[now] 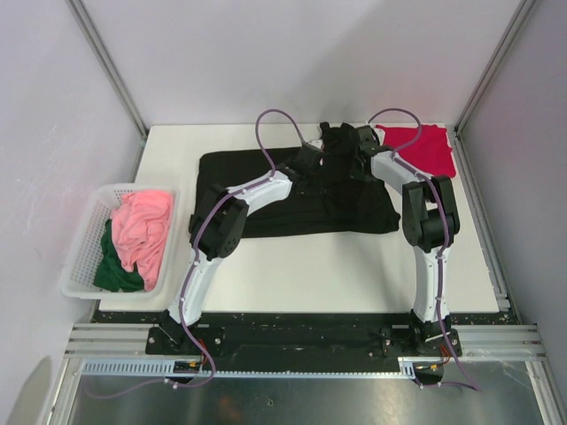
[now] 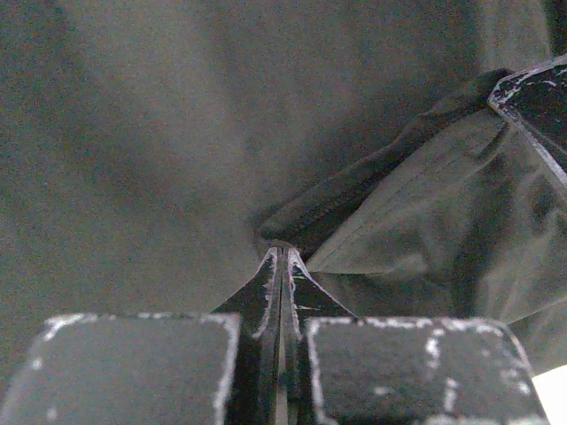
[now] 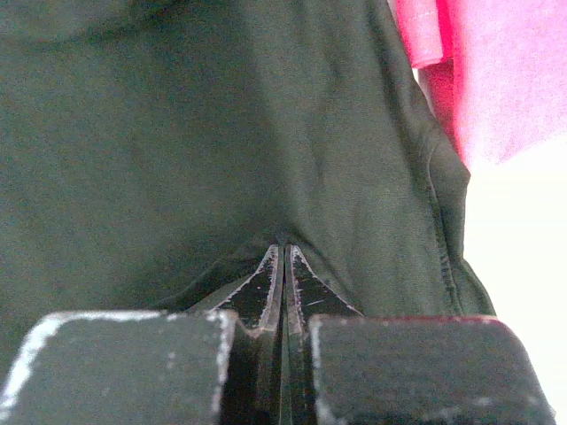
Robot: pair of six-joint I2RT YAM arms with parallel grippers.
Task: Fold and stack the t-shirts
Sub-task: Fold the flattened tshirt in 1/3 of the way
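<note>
The black t-shirt point(image 1: 266, 199) lies spread across the middle of the table. My left gripper point(image 1: 312, 158) is shut on a fold of the black t-shirt point(image 2: 372, 177) near its middle; the jaws press together. My right gripper point(image 1: 347, 146) is shut on the black t-shirt point(image 3: 221, 133) close beside it, at the shirt's far right part. The crimson red t-shirt point(image 1: 421, 149) lies folded at the far right corner and shows in the right wrist view point(image 3: 505, 71). The right gripper's finger shows in the left wrist view point(image 2: 540, 97).
A white lattice basket point(image 1: 84, 248) stands at the left edge, holding a pink garment point(image 1: 143, 228) and a dark green garment point(image 1: 115, 270). Metal frame posts rise at both far corners. Bare white table point(image 1: 337, 270) lies in front of the black shirt.
</note>
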